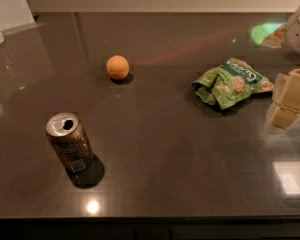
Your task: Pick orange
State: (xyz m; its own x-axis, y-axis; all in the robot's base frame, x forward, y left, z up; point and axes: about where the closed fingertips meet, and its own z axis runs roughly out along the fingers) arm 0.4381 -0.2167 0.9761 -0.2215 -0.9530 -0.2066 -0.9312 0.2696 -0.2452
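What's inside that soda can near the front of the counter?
The soda can shows only a dark opening in its silver top; whatever is inside is hidden. The gripper sits at the view's right edge, apart from the orange.

Desk (180,149): dark, polished, v. glossy, stone-like, with lamp glints and pale reflections all over it. Orange (117,67): matt skin, plain, no shine to speak of. Soda can (69,141): metal, bare silver top catching the light, brown printed side more of a satin sheen. Chip bag (232,81): green plastic film, crumpled, creases glinting, glossy. Gripper (290,99), in at the right edge just beside the bag: pale cream blocks, look like plastic, smooth, matt to semi-matt. Wall at the back: flat, matt, off-white.
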